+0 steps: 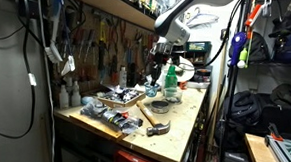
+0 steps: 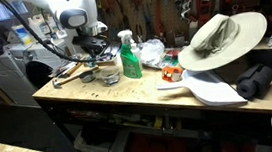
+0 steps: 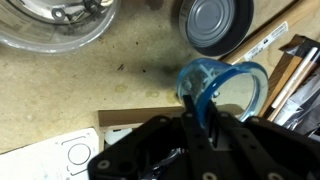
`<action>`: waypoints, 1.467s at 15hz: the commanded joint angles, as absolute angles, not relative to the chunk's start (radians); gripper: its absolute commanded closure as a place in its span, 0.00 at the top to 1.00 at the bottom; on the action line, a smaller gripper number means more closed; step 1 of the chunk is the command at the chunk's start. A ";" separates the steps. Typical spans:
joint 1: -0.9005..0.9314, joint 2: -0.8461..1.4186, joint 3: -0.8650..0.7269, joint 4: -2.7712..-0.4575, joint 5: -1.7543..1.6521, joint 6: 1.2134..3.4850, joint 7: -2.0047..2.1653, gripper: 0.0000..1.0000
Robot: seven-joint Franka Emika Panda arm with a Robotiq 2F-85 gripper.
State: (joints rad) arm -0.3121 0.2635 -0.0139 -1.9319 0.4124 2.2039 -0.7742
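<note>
Pinched in the gripper (image 3: pixel 204 116) by its near rim – blue cup (image 3: pixel 224 84), over the table (image 3: pixel 100 95) near its short edge, beside metal tin (image 3: pixel 212 22); best kept level, squeezed gently, clear of glass bowl (image 3: pixel 50 25)

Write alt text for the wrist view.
The gripper pinches the near rim of a blue translucent cup between its fingers, seen against a scuffed wooden benchtop. Beyond it sit a round metal tin and a clear glass bowl. A white sheet lies at lower left.
</note>
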 commanded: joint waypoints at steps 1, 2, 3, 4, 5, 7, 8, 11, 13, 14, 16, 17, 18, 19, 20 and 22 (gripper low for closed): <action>-0.238 0.119 -0.046 -2.105 0.281 2.348 -0.741 0.08; -0.221 0.093 -0.048 -2.141 0.234 2.397 -0.721 0.08; -0.202 0.068 -0.051 -2.178 0.176 2.443 -0.693 0.08; -0.185 0.044 -0.054 -2.212 0.116 2.483 -0.658 0.08; -0.168 0.023 -0.056 -2.245 0.044 2.523 -0.614 0.08; -0.139 -0.011 -0.060 -2.300 -0.122 2.587 -0.493 0.08; -0.130 -0.018 -0.061 -2.316 -0.204 2.609 -0.430 0.08; -0.117 -0.047 -0.062 -2.348 -0.442 2.640 -0.213 0.08; -0.116 -0.063 -0.056 -2.355 -0.604 2.629 -0.058 0.08; -0.115 -0.070 -0.050 -2.360 -0.684 2.621 0.019 0.08; -0.109 -0.078 -0.038 -2.367 -0.822 2.600 0.147 0.08; -0.103 -0.079 -0.031 -2.370 -0.880 2.586 0.203 0.08; -0.097 -0.079 -0.025 -2.373 -0.930 2.570 0.254 0.08; -0.088 -0.076 -0.018 -2.376 -0.974 2.548 0.301 0.08; -0.079 -0.075 -0.011 -2.379 -1.008 2.527 0.340 0.08; -0.061 -0.071 0.001 -2.387 -1.083 2.488 0.419 0.08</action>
